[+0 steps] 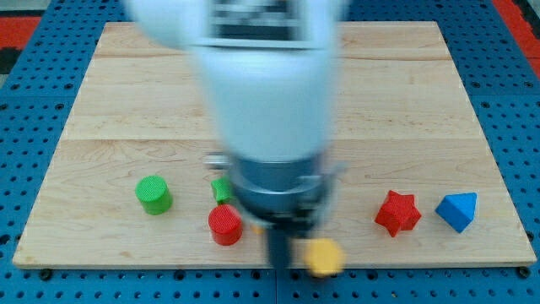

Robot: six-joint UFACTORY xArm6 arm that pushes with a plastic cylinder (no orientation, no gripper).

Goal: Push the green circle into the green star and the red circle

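Seven blocks are showing on the wooden board point(118, 84): one green circle point(153, 194) at the view's left, one green star point(222, 190) half hidden beside one red circle point(224, 225), one red star point(397, 212), one blue triangle point(457, 210), one yellow block point(323, 257), one more yellow block mostly hidden behind the arm. The arm point(266, 101) is hanging upright; its rod's tip point(278, 265), with no jaws, is sitting between red circle and yellow block.

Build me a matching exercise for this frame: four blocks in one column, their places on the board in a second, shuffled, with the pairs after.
Blocks:
1. green circle
2. red circle
3. red star
4. blue block

Places:
A. nearest the view's right edge
B. just left of the blue block
C. farthest toward the view's left
D. just left of the arm, below the partly hidden green star

Pairs: 1-C, 2-D, 3-B, 4-A

My tip sits blurred beside the yellow block.
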